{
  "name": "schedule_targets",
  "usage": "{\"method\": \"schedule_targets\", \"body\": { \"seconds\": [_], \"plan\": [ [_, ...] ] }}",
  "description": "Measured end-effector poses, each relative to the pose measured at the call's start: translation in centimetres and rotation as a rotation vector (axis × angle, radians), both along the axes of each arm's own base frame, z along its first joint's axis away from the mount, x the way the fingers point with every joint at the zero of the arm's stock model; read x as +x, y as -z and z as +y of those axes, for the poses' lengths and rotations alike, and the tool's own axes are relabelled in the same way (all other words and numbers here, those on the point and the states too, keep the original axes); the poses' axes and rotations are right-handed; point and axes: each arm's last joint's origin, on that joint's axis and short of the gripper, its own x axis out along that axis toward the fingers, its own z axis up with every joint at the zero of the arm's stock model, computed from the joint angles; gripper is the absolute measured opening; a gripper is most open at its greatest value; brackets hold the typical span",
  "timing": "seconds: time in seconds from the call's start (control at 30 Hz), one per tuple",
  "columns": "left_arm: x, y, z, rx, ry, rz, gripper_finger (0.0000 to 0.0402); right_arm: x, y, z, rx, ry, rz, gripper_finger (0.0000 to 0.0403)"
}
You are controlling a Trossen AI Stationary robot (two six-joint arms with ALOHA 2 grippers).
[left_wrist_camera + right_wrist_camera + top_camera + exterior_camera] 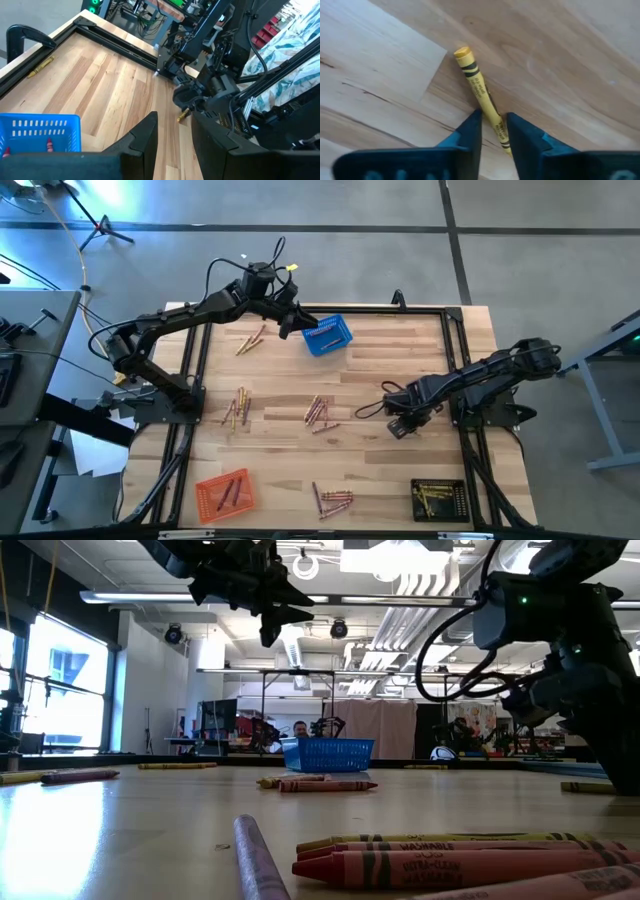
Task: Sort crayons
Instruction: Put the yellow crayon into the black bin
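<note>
Your right end effector [494, 131] is down on the surface [380, 365], fingers narrow around a yellow crayon [482, 97], between the middle crayon pile [318, 412] and the black basket [438, 500], likely its destination. Your left end effector [175, 140] hovers over the blue basket [327, 336], partly spread, holding nothing, probably parked.

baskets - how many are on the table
3: a blue basket at the far edge by the left gripper, an orange basket at the near left, a black basket at the near right.
</note>
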Motion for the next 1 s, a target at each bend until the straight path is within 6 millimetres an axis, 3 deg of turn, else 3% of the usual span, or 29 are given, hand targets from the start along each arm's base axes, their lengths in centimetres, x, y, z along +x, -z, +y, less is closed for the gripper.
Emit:
{"method": "schedule_targets", "body": {
  "seconds": [0.17, 0.4, 0.6, 0.73, 0.9, 1.0],
  "plan": [
    [0.0, 0.0, 0.0, 0.0, 0.0, 0.0, 0.0103, 0.1, 0.0, 0.0, 0.007, 0.003, -0.01, 0.0013],
    [0.0, 0.0, 0.0, 0.0, 0.0, 0.0, 0.0103, 0.2, -1.3, -0.1, 0.001, 0.03, -0.062, 0.0019],
    [0.0, 0.1, 0.0, -0.004, 0.0, 0.005, 0.0103, 0.6, -6.2, 0.4, 0.034, 0.097, -0.265, 0.0008],
    [0.0, 0.2, 0.0, -0.011, 0.0, 0.015, 0.0103, 0.8, -10.5, 1.6, 0.093, 0.136, -0.44, 0.0015],
    [-0.1, 0.4, -0.1, -0.025, 0.0, 0.035, 0.0103, 0.4, -14.6, 4.6, 0.217, 0.124, -0.53, 0.0019],
    [-0.2, 0.5, -0.1, -0.018, 0.005, 0.044, 0.0103, -0.1, -15.5, 7.1, 0.266, 0.057, -0.517, 0.0019]
  ]
}}
